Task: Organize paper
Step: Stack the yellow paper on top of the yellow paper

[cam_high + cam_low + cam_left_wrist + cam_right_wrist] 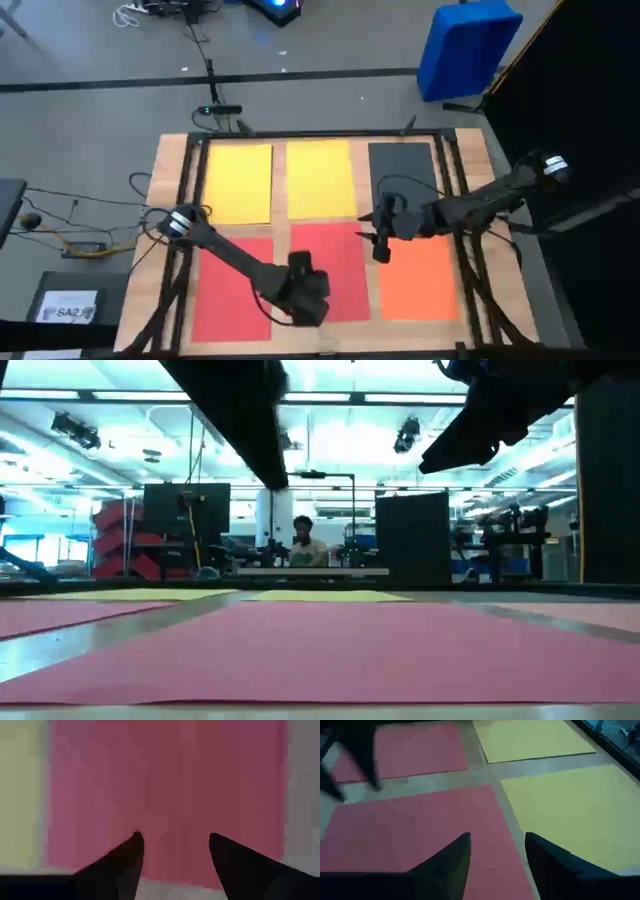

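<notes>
My left gripper (172, 845) hung spread and empty over the near edge of the middle red sheet (325, 270). My right gripper (495, 845) was also parted, holding nothing, above the seam between that sheet and the orange sheet (420, 280). The paper lay in a two-row grid beneath both tools. I judged placement nearly complete; the next move likely called for retracting or a final squaring nudge.
</notes>
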